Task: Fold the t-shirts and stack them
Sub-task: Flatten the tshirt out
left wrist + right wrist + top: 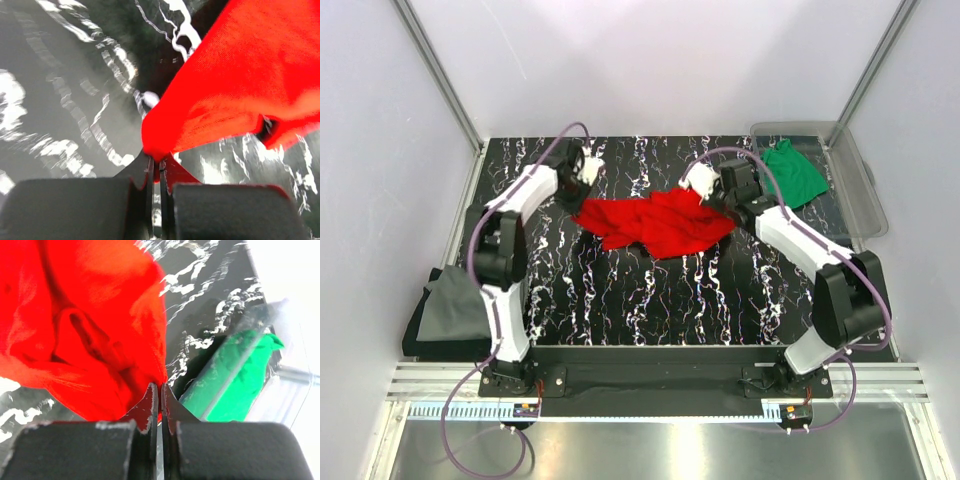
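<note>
Shows the left gripper (156, 162) pinched shut on one edge of the bright red t-shirt (240, 75), cloth bunched between the closed fingertips and draping away to the right over the black marbled surface (620, 300). Shows the right gripper (159, 390) likewise clamped tight on the opposite edge of that shirt, red folds spilling to its left.

Seen from above: red t-shirt crumpled and slung between the two grippers, in the middle of the surface toward the far side, not yet flat.

Further right, shows the green t-shirt (792, 172) lying at the left end of a clear plastic bin (860, 200) in the far right corner, within its rim. At the left edge, beside the left arm, shows the dark grey t-shirt (455, 305), well apart from the other two.

Reads as the spreading step: both ends gripped, ready for pulling taut ahead of any fold. Probably calls for drawing the grippers apart evenly to take out the slack, then laying the cloth down smooth. No fold made, nothing stacked.
</note>
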Robot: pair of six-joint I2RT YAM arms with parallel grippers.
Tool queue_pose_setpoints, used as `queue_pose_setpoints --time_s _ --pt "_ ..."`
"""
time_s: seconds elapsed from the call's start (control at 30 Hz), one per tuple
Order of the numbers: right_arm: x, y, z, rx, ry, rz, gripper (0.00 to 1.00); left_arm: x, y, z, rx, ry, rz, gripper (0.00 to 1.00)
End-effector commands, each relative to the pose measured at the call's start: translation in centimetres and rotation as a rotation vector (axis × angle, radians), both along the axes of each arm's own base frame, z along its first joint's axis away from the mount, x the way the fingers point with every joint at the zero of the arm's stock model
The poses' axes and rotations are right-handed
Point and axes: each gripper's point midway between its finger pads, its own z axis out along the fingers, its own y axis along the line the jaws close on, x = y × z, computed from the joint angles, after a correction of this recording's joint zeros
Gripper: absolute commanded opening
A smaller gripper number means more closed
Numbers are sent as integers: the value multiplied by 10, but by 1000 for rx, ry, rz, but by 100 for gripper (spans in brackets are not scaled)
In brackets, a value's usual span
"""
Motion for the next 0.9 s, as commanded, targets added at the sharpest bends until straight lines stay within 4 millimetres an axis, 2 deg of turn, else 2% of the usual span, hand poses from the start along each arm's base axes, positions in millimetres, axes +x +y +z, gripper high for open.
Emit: queue_pose_setpoints --time_s 0.0,0.03,0.07,0.13,0.17,0.23,0.27,0.33,0.4,0.5,0.53,0.6,0.63,0.67,0.7,0.73,0.77,0.8,0.83,0.87 --pt "13 2 123 286 -248 -133 0 3 9 133 0 -325 -66 0" --pt "9 1 133 368 -252 -186 0 -1 9 149 -5 -362 -79 0" --pt "-1 2 154 424 -278 -188 0 -11 8 178 -20 -431 -117 0" --pt "-22 4 159 511 -229 -208 0 -29 6 196 -39 -453 -160 0" --pt "-44 3 163 541 -204 -193 0 -48 5 207 -54 -458 -189 1" --pt "-65 0 161 578 -174 -199 0 -70 9 221 -53 -476 -210 3" --pt "-81 -7 156 577 -166 -208 0 -83 13 209 -38 -434 -217 3" --pt "-91 -16 152 556 -179 -224 0 -96 23 211 8 -449 -237 1" --pt "-97 -25 140 512 -184 -243 0 -101 36 198 75 -430 -228 0" --pt "-89 -26 111 473 -136 -271 0 -90 49 178 157 -389 -222 0" --pt "-85 -25 103 469 -126 -277 0 -80 51 162 178 -339 -220 0" --pt "-71 -18 77 440 -102 -244 0 -61 52 154 193 -315 -203 0" --pt "-66 -19 67 419 -102 -237 0 -47 50 129 198 -245 -195 3" --pt "-56 -19 47 389 -96 -243 0 -30 46 135 191 -263 -182 8" --pt "-50 -24 39 352 -97 -248 0 -17 43 130 185 -255 -169 9" --pt "-42 -36 30 334 -91 -289 0 -1 43 102 198 -192 -126 9" --pt "-28 -45 25 320 -82 -329 0 23 40 118 197 -245 -92 8" --pt "-18 -55 26 336 -85 -379 0 35 39 114 198 -246 -66 8" --pt "-7 -64 29 347 -93 -414 0 47 37 98 198 -218 -36 6" --pt "14 -83 41 365 -123 -470 0 61 37 109 205 -260 -13 5"
